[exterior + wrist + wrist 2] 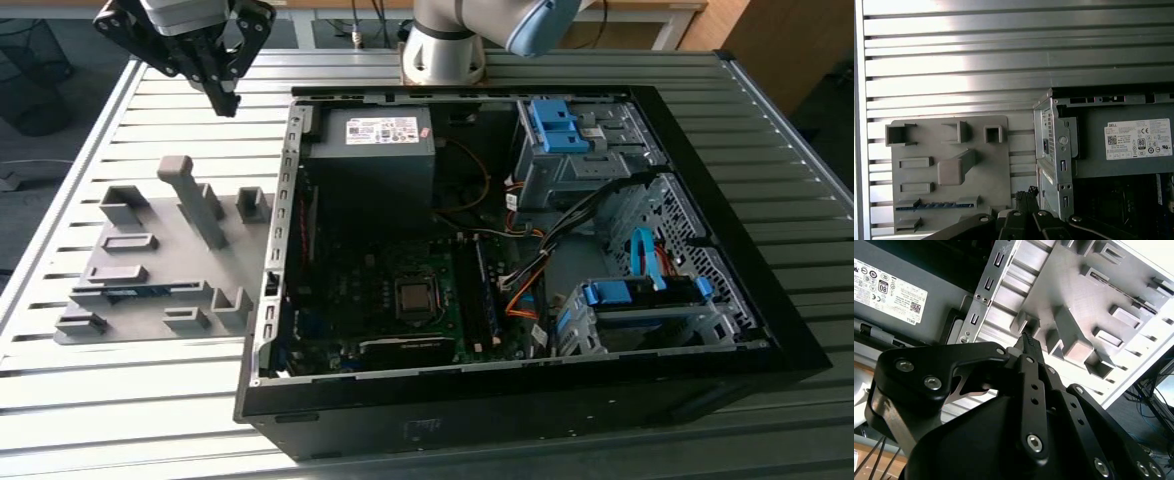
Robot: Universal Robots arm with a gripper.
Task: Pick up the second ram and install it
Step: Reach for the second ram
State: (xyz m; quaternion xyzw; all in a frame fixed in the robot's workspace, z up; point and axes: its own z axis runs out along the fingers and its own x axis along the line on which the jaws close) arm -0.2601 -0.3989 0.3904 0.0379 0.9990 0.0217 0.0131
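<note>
1. Exterior view: open black metal case (534, 425) holds a boxy grey power supply (367, 160).
2. Slim blue-green second ram (138, 292) lies slotted in the grey plastic fixture (167, 228).
3. Gripper (227, 103) hovers empty, jaws pressed together.

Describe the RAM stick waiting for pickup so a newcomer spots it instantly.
Beside the open computer case, on the exterior view's left, a grey fixture plate lies on the slatted table. The RAM stick sits in a long slot toward the plate's nearer end: a slim blue-green strip, the only coloured piece among plain grey blocks.
</note>
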